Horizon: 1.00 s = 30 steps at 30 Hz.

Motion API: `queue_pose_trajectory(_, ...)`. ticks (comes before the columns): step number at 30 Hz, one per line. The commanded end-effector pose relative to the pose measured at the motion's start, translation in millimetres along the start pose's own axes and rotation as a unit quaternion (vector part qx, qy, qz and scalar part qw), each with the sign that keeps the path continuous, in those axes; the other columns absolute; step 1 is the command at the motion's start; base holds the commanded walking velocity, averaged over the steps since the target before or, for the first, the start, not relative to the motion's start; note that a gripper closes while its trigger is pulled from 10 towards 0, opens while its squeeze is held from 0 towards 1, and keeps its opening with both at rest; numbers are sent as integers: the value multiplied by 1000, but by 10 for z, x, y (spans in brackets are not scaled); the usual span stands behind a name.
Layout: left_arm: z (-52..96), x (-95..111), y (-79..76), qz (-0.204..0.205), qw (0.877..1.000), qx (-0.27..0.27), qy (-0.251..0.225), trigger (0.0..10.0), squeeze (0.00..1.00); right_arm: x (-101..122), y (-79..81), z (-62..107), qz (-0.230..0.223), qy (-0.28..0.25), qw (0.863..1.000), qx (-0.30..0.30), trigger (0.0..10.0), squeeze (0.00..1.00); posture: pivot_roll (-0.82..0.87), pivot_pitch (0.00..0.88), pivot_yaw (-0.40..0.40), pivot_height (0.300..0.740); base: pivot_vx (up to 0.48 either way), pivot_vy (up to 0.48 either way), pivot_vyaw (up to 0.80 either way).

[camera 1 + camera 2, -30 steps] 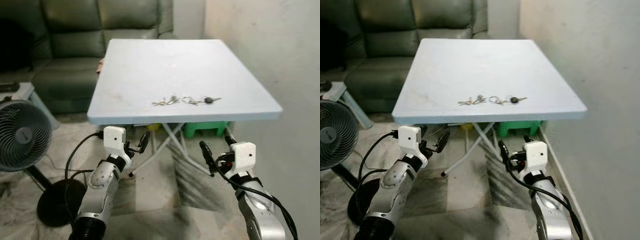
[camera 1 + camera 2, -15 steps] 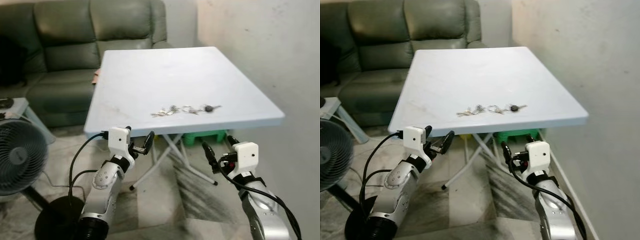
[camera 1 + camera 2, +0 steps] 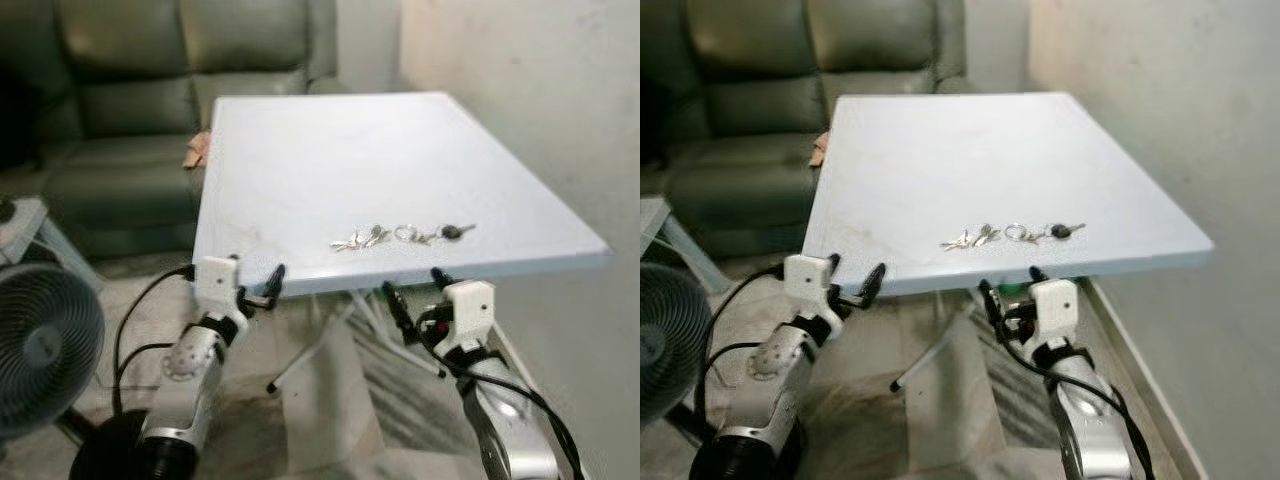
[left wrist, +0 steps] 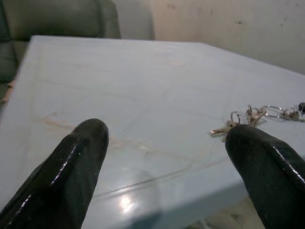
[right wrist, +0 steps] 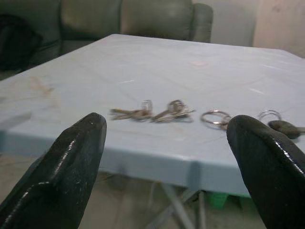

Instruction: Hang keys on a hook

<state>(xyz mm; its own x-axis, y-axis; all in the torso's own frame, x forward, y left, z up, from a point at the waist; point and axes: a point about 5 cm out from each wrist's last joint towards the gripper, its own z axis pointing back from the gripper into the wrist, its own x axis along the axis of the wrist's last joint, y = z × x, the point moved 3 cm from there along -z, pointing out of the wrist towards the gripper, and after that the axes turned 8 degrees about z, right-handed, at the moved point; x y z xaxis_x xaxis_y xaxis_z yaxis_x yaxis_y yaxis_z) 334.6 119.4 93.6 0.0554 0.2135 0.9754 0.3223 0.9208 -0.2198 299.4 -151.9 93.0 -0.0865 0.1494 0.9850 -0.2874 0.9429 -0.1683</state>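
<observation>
— Both arms are up at the near edge of the table (image 3: 300,140), I see. Which one goes for them?

— I'd guess the right gripper (image 3: 415,293). It sits a little above table height, in front of the keys (image 3: 400,235), fingers spread wide with nothing between them. The left gripper (image 3: 257,290) is just as wide open and just as empty, but off to the side.

— So how should it take them?

— It needs to reach over the tabletop first, then come down over the bunch. The keys lie flat on a smooth top, so a sideways pinch would likely just push them along. Better to close on one of the rings or the thick black-headed key, where there is something to bite.

— What do they look like from here?

— A loose string of small silver keys and rings in a row, close to the near edge, with that dark key head at the wall end. Thin, light, apt to dangle and swing once lifted.

— And the hook?

— I can't spot one. Beyond the table there's a dark sofa (image 3: 150,80).
</observation>
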Motion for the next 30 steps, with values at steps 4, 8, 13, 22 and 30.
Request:
queue_pose_trajectory(4,-12,-16,-71,-3,1000,-7,3,10000,0,17,-59,8,4,-1,1000,-7,10000,0,-79,0,21,740,335,0,0)
queue_pose_trajectory(8,-15,-38,-72,0,1000,-4,10,10000,0,12,-56,6,4,0,1000,-6,10000,0,-78,0,18,740,68,0,0)
queue_pose_trajectory(13,-18,-29,-70,10,1000,3,3,10000,0,16,-67,0,6,0,1000,-10,10000,0,-77,0,16,740,0,0,0)
queue_pose_trajectory(22,-14,-24,-52,14,1000,8,4,10000,0,10,-76,3,7,4,1000,-14,10000,0,-77,0,13,740,0,0,0)
queue_pose_trajectory(30,-4,-26,-86,14,1000,1,2,10000,0,6,-95,4,7,7,1000,-20,10000,0,-73,0,11,740,0,0,0)
